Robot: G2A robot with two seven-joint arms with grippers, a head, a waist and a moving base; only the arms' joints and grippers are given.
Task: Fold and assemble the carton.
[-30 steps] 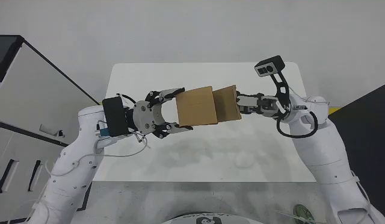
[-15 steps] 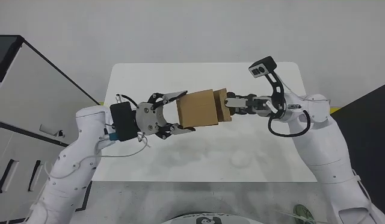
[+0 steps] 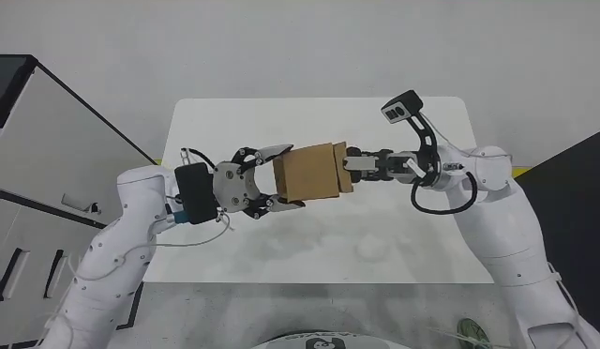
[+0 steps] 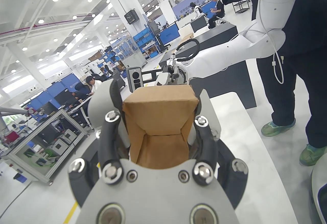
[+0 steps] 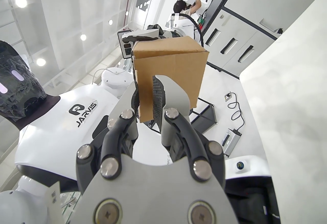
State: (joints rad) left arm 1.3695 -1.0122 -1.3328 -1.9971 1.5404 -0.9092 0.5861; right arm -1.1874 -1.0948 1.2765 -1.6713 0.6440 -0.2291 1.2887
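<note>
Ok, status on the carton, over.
Left gripper shut around one end of the carton. Right gripper pushing against its other end. Carton held over the table; nothing blocking either arm.

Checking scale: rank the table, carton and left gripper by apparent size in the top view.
1. table, clearly largest.
2. carton and left gripper, about alike: it straddles the carton, so unranked.

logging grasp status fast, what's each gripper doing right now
left gripper: closed on the carton, one end between its fingers.
right gripper: partly open, pushing against the carton's opposite end.
</note>
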